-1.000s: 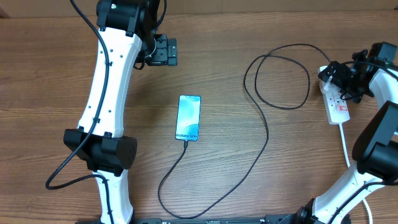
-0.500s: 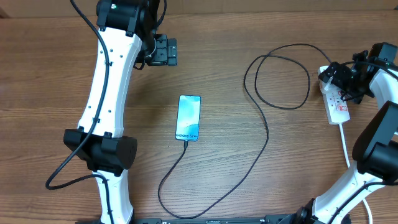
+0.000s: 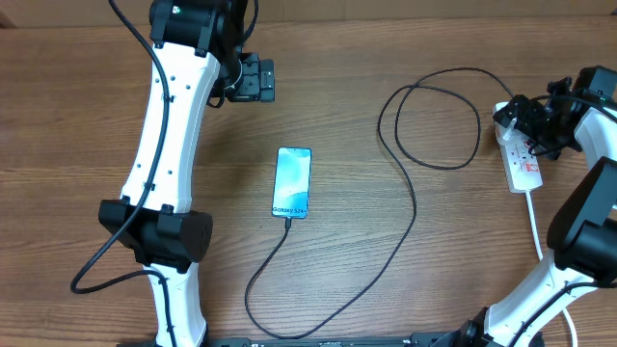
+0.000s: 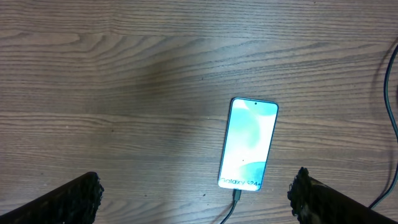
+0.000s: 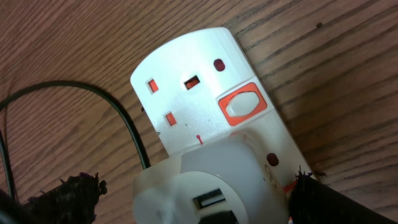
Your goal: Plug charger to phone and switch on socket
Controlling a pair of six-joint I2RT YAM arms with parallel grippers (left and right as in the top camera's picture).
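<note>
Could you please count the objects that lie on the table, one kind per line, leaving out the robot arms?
Phone: 1
Black charger cable: 1
White power strip: 1 (its white cord is counted with it)
Total: 3

Matt grained wood table [image 3: 386,260], glossy white plastic socket [image 5: 205,115], glassy phone [image 4: 249,143] screen.

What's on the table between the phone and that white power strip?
Only the black charger cable, curling in a loop over bare wooden table between the phone and the power strip; the overhead view shows it.
</note>
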